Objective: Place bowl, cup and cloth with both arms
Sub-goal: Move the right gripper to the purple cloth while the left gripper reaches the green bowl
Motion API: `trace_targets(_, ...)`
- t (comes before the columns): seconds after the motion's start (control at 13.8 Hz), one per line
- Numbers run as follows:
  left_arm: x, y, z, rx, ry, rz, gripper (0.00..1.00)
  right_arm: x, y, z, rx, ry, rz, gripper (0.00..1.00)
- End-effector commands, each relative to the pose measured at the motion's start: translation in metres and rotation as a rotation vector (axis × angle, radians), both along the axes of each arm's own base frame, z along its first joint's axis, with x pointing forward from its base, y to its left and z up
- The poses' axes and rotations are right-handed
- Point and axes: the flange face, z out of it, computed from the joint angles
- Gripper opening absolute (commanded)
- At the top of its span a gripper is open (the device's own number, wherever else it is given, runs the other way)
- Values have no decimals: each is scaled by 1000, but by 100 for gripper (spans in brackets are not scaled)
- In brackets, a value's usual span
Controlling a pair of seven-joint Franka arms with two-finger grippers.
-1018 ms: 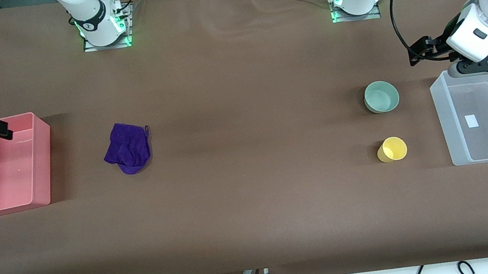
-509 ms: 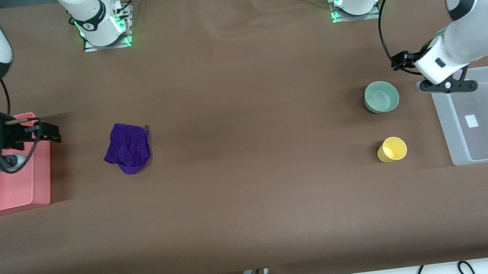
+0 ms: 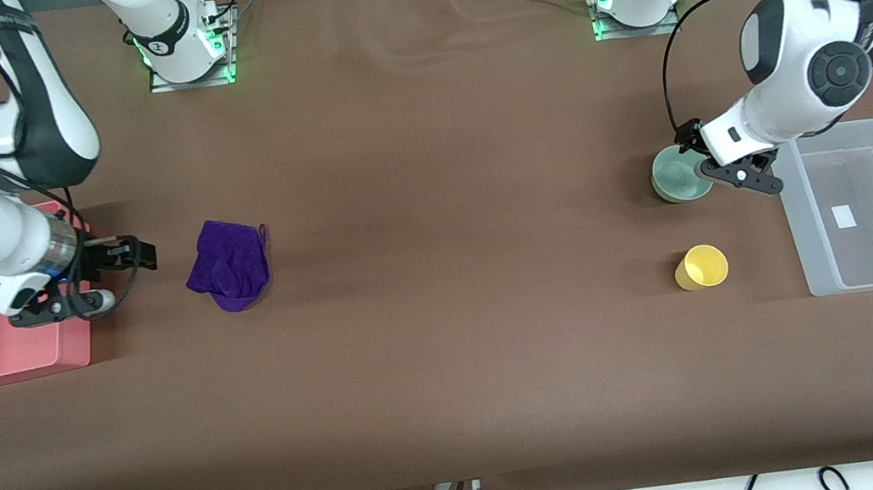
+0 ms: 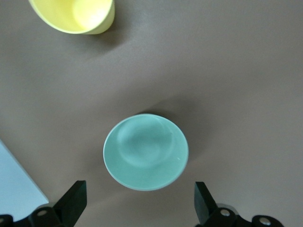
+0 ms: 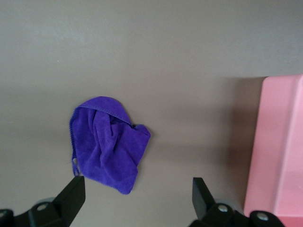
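The mint-green bowl (image 3: pixel 676 175) stands upright on the brown table, toward the left arm's end. The yellow cup (image 3: pixel 702 267) stands nearer the front camera than the bowl. My left gripper (image 3: pixel 704 156) is open and empty, hovering over the bowl's edge on the clear bin's side. In the left wrist view the bowl (image 4: pixel 146 151) lies just ahead of the open left gripper (image 4: pixel 140 203), with the cup (image 4: pixel 75 14) farther off. The purple cloth (image 3: pixel 228 263) lies crumpled toward the right arm's end. My right gripper (image 3: pixel 131 258) is open and empty between the pink bin and the cloth (image 5: pixel 109 144).
A pink bin (image 3: pixel 76 321) sits at the right arm's end of the table, also in the right wrist view (image 5: pixel 279 142). A clear plastic bin (image 3: pixel 816 243) sits at the left arm's end, beside the bowl and cup. Cables hang below the table's front edge.
Both arms have swung in from over their bins. The left gripper moved from the clear bin to the bowl. The right gripper moved from the pink bin toward the cloth.
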Motion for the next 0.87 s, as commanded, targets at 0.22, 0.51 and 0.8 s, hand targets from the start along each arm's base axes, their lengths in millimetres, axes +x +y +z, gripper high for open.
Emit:
trace_targets(0.22,19,36,-83,-70,-104,-328,100,-6,6,-46,9,13,-57,100)
trace_targets(0.51,18,33,-97,-20,-82,-438,38,-29,14,-95,19,-60,-113,100)
trace_targets(0.8,15,33,-110,-22,-58,-451,0,-40,53,-119,33,-53,-206,100)
